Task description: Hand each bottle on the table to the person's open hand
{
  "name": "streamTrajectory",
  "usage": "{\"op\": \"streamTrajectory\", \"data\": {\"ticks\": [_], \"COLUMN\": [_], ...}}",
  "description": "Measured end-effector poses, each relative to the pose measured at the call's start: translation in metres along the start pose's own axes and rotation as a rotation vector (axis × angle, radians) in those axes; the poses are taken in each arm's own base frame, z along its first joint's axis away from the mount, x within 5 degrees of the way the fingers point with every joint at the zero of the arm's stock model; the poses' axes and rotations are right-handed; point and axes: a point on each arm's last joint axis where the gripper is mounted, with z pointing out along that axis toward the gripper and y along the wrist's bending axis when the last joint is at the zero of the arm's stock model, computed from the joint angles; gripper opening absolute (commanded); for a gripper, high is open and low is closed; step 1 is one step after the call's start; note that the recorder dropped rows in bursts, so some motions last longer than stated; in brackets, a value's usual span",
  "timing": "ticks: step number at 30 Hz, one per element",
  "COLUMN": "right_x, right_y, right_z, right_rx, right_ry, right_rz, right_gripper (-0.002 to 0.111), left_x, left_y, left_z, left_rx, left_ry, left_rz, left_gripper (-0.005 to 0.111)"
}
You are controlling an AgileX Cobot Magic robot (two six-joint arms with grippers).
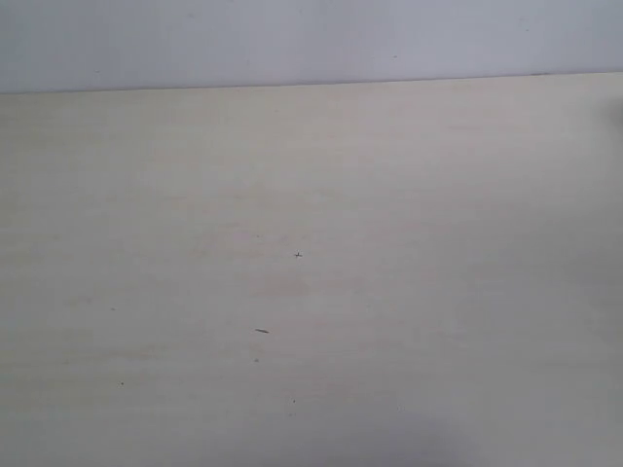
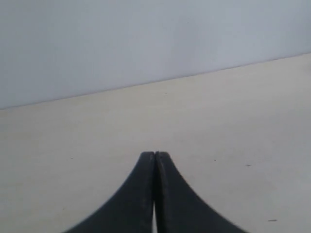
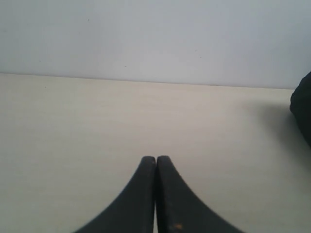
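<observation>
- Exterior view: none of the four bottles anywhere in frame. Likewise absent from both wrist views, so position relative to either tool impossible to state.
- No person's open hand in any view either; nothing present to receive a handover.
- Table: pale beige, faint grain, marked only by a few tiny dark specks near the middle. Meets a plain grey-white wall along the far edge.
- Left gripper, left wrist view: black fingers pressed together tip to tip, clenched on nothing, held above the table and aimed toward the far edge and wall.
- Right gripper, right wrist view: same posture, fingers closed flush with nothing between them, pointing across the table toward the wall.
- Neither gripper within the exterior frame. Probably parked back from the work area, a rest pose suiting either a wait for bottles and hand or a task already finished; not decidable from these views.
- Dark shape at the edge of the right wrist view, with a soft shadow beside it on the table; too cropped to identify.
- Next move, as a judgement: jaws to open before any grasp, once a bottle comes into view.
</observation>
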Motion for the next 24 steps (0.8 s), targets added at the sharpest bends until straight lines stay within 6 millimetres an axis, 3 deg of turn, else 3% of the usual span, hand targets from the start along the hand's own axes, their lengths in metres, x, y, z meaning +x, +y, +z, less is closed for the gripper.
{"op": "streamTrajectory", "data": {"ticks": [12,24], "right_x": [0.000,0.000], "right_y": [0.000,0.000], "right_z": [0.000,0.000], "right_rx": [0.000,0.000], "right_ry": [0.002,0.002], "right_rz": [0.000,0.000], "right_gripper": [0.000,0.000], "left_x": [0.007,0.052], "left_y": [0.006,0.008], "left_z": [-0.026,-0.010], "left_rx": [-0.151,-0.182], "left_ry": [-0.127,0.005], "left_rz": [-0.015,-0.041], "left_gripper": [0.000,0.000]}}
